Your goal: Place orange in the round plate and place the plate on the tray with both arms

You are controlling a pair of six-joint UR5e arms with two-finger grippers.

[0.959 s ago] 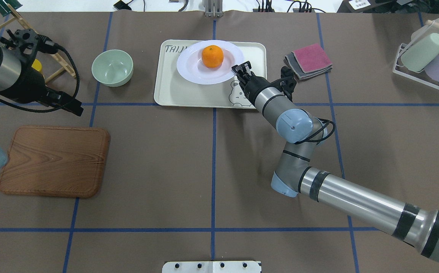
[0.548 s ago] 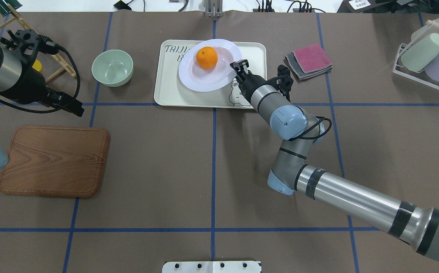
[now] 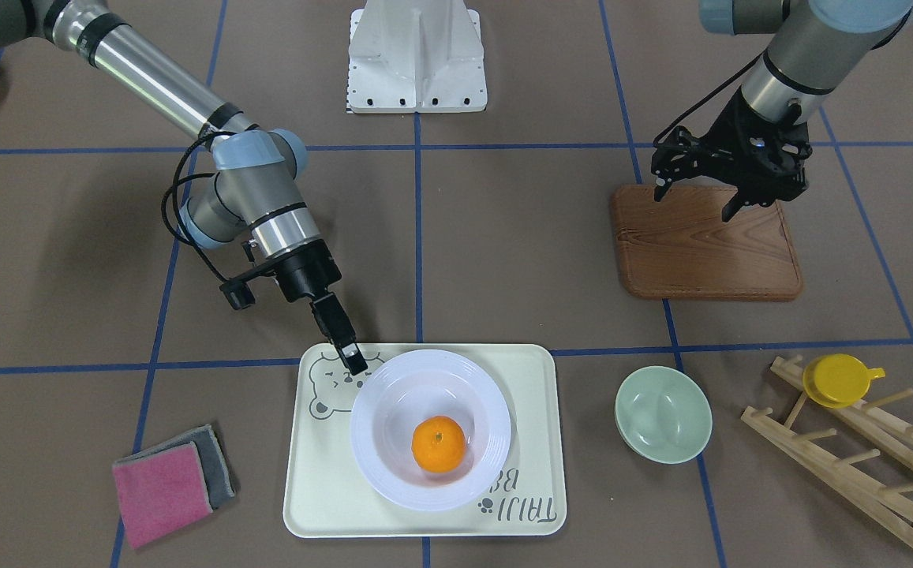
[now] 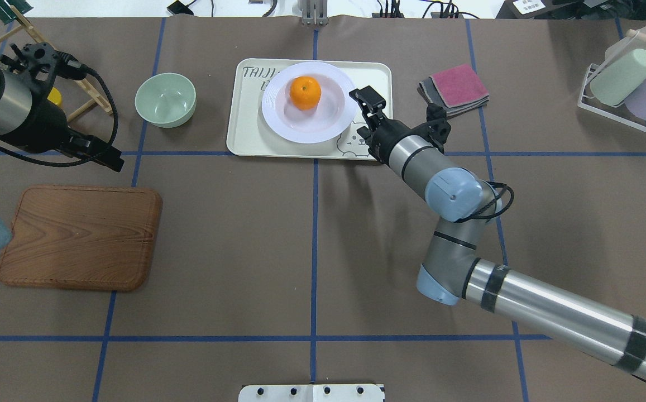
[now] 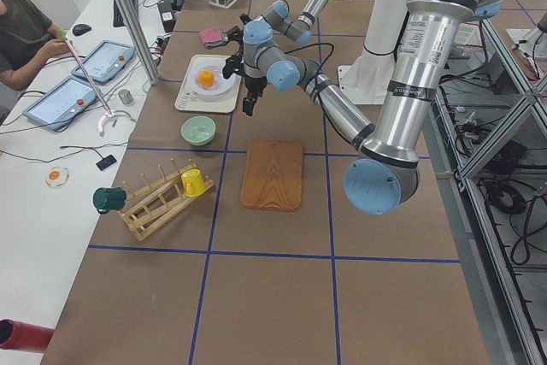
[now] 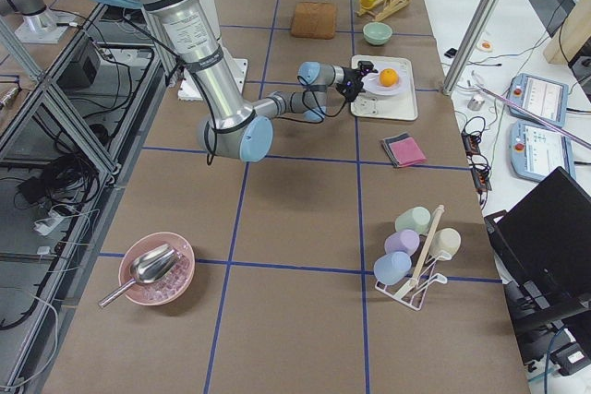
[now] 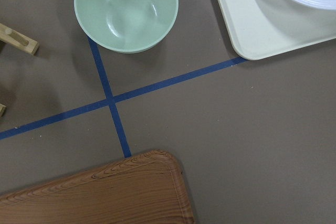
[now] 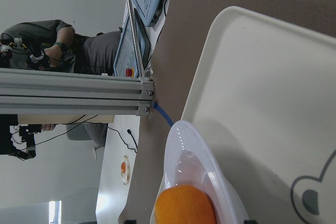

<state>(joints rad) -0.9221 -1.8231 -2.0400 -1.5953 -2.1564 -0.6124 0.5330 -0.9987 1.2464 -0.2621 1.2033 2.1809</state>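
Left gripper (image 4: pixel 106 159) hangs well left of the tray (image 4: pixel 244 131), toward the robot; its jaws are open. Right gripper (image 4: pixel 366 99), jaws spread, sits over the tray's right part at the round plate (image 4: pixel 300 127) rim. Plate rests on tray; orange (image 4: pixel 305 92) lies inside.

A robotics lab: tape-gridded table (image 4: pixel 216 251), aluminium framing (image 8: pixel 68 90), operator tablets (image 5: pixel 107 59).

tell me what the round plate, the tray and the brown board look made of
Round plate: likely glazed ceramic, maybe melamine; glossy white with highlights.
Tray: probably plastic; matte cream, moulded rounded corners, printed bear.
Brown board: wood or wood-look; visible grain, satin.
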